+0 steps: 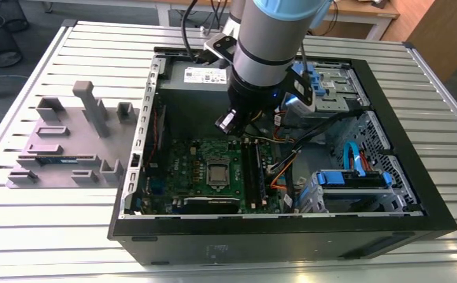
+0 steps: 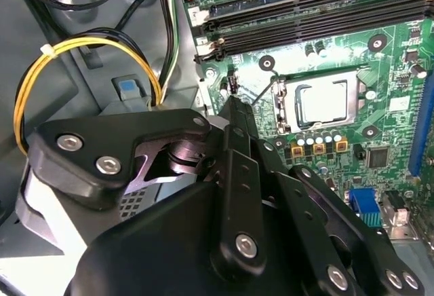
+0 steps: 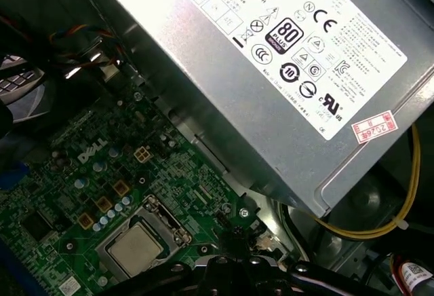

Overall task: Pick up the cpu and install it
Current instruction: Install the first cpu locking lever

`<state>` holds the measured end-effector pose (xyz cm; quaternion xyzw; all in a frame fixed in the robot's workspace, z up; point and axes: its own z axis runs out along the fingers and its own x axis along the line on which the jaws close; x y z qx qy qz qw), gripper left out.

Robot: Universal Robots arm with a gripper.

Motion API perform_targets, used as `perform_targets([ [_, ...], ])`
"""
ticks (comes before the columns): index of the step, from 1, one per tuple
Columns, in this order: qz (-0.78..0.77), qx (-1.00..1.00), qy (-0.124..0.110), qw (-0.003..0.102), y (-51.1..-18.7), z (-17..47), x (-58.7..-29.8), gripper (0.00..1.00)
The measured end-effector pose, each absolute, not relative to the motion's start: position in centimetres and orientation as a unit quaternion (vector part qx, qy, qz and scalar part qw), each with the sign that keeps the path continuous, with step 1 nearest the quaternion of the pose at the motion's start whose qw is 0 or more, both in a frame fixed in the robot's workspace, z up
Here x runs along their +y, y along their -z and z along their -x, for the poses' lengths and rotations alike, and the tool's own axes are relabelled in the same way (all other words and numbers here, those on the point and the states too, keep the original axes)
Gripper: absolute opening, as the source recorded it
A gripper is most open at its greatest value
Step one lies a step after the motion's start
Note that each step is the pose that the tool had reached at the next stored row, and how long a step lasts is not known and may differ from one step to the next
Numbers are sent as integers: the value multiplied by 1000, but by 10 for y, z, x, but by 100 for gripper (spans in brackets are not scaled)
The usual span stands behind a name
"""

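Hovering inside the open case (image 1: 385, 106), tool (image 2: 234, 106) jaws shut on nothing; cpu (image 2: 324, 101) sitting in the board's socket (image 3: 146, 245), near the labelled power supply (image 3: 285, 58).

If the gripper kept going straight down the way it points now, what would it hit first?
Most likely the green board near the power-supply box, a little short of the socket holding the cpu. In both wrist views the gripper body sits beside the socket, not over it. Depth is unclear, so this is approximate.

Arm (image 1: 263, 53) upright, gripper (image 1: 226, 122) pointing down
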<state>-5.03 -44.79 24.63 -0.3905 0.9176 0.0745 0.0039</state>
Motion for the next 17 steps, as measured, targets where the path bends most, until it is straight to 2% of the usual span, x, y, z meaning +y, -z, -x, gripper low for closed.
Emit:
perform_targets([
  [17, 391, 918, -71, 2, -241, 50, -448, 11],
])
